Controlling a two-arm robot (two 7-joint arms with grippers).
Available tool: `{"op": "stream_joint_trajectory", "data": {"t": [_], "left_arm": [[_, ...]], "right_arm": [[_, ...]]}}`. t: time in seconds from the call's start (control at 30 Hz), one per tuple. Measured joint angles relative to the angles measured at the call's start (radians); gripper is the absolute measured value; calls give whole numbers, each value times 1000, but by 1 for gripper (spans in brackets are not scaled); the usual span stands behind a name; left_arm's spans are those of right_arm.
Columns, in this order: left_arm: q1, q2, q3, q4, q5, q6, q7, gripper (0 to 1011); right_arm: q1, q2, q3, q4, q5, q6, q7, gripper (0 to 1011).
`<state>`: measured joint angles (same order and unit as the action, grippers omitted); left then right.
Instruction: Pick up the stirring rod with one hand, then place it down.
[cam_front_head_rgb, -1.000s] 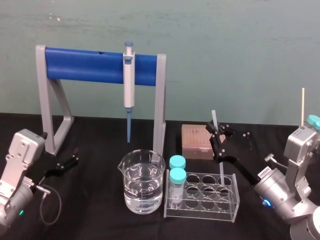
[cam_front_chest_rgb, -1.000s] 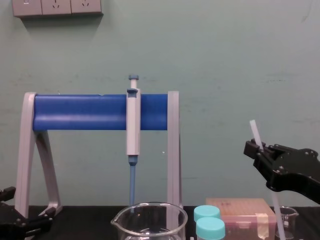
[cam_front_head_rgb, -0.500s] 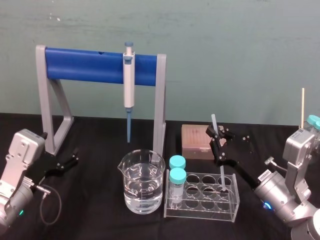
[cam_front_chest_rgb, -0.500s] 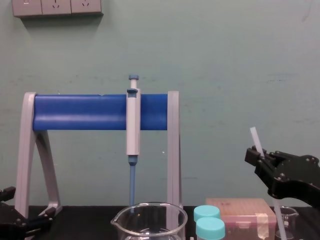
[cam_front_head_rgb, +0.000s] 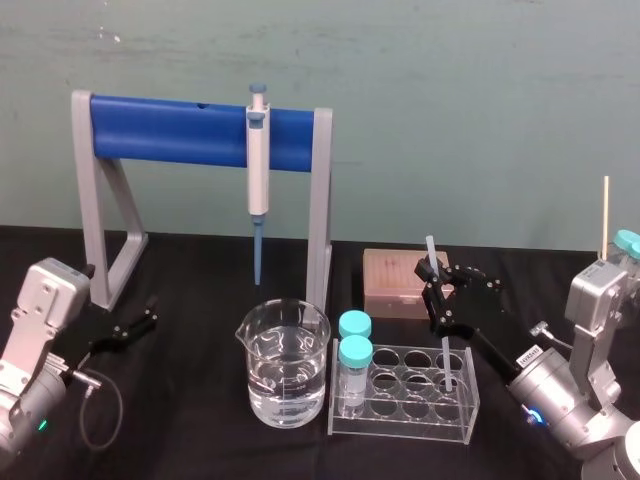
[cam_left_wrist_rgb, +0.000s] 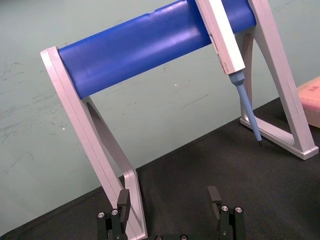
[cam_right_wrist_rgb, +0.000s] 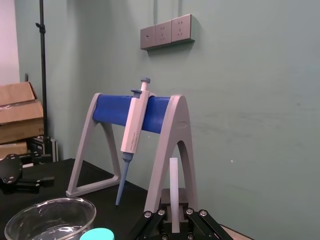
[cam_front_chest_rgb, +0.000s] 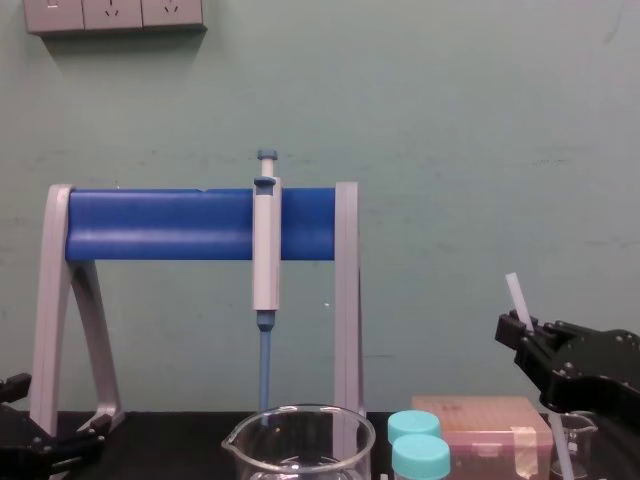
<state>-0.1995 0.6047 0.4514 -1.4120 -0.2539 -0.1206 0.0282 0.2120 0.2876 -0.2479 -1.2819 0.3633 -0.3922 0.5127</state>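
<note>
With right pincer (cam_front_head_rgb: 437, 277) clamped on the stirring rod (cam_front_head_rgb: 446, 355), holding it upright, probably for a clean set-down. Got left pincer (cam_left_wrist_rgb: 169, 196) parked open.

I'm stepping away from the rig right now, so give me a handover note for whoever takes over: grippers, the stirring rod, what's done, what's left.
Right gripper: shut on the stirring rod, which is held near upright with its lower end down by the test tube rack.
Left gripper: open, parked low on the left.
Done: rod grasped.
Left: set it down and release.
</note>
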Motion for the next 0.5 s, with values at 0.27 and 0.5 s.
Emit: {"op": "stream_joint_trajectory", "data": {"t": [0.27, 0.5], "left_arm": [[0, 0, 0, 0, 0, 0, 0, 1000], [0, 0, 0, 0, 0, 0, 0, 1000]], "right_arm": [[6, 1, -1, 11, 3, 10, 1, 67], [14, 5, -8, 20, 0, 33, 1, 67]]}}
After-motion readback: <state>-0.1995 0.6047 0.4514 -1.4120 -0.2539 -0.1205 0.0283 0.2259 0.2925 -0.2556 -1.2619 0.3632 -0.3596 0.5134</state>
